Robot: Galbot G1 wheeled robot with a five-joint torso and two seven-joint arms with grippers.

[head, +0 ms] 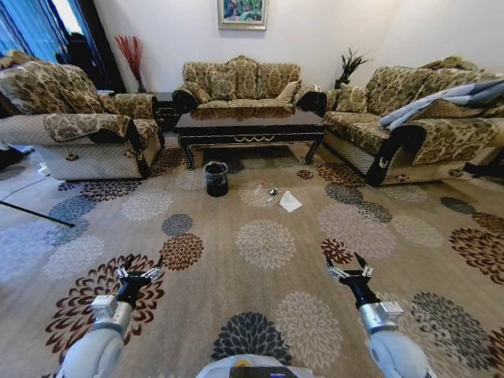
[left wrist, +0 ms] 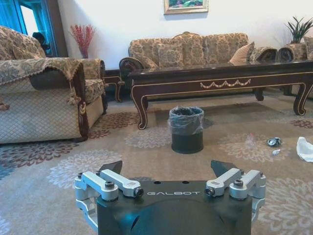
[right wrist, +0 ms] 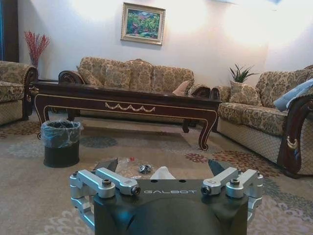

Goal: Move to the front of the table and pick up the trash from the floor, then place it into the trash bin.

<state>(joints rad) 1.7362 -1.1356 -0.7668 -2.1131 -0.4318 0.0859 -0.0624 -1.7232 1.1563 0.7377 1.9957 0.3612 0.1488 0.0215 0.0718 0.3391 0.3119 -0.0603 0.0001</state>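
The long dark table [head: 250, 130] stands ahead between the sofas. On the patterned floor [head: 268, 244] in front of it sits the small black trash bin [head: 216, 178] with a plastic liner. To the bin's right lies the trash: a clear bottle [head: 258, 189], a tiny round dark-and-silver piece [head: 272, 191] and a white crumpled paper [head: 290, 201]. My left gripper [head: 140, 266] and right gripper [head: 348, 264] hover low over the carpet, well short of the trash, both open and empty. The left wrist view shows the bin [left wrist: 186, 129] and the paper [left wrist: 304, 148]. In the right wrist view the paper [right wrist: 162, 173] lies straight ahead.
An armchair [head: 71, 134] stands on the left, a sofa [head: 240, 83] behind the table, and another sofa [head: 417, 122] on the right with a grey cloth over it. Open carpet stretches between me and the trash.
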